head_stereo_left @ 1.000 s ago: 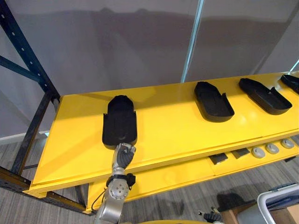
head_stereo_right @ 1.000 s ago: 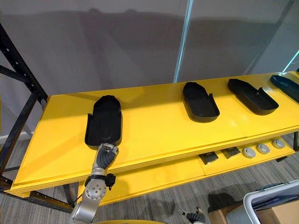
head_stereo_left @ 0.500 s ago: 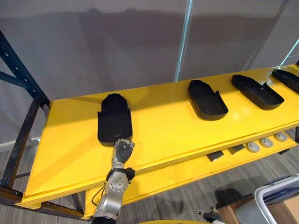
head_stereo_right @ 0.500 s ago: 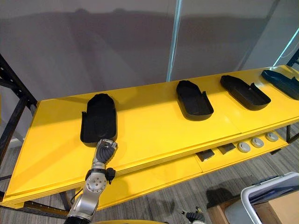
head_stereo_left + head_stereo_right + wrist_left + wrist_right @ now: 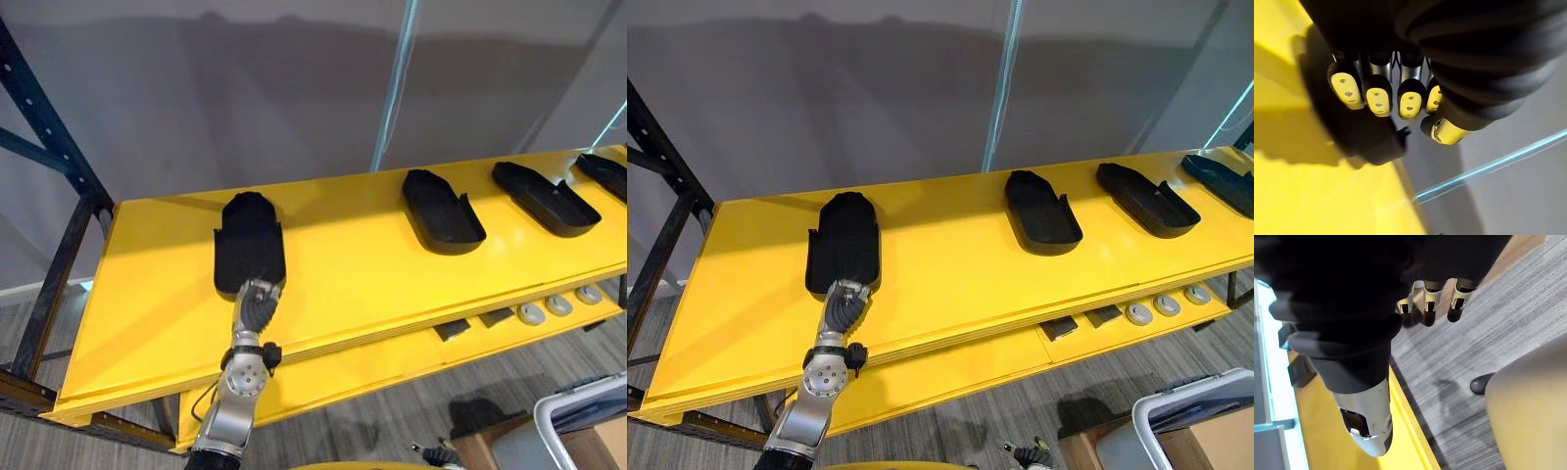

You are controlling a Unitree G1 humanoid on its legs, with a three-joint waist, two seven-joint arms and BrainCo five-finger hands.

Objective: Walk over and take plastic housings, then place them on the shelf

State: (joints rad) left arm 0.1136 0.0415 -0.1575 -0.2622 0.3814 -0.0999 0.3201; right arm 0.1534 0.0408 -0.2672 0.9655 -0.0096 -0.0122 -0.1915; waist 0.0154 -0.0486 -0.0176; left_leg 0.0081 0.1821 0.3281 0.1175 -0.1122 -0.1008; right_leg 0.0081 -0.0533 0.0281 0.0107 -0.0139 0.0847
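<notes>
My left robot hand at the left-of-frame plastic housing.
Fingers curled closed, gripping nothing; right robot hand relaxed, empty.

Top level of the yellow shelf carrying four black plastic housings in a row, well apart: leftmost housing, second housing, third housing, and fourth housing, cut by the frame edge. The left robot hand reaches up from below, fingers curled closed at the leftmost housing's near end. Lower level: round parts, dark blocks.
</notes>
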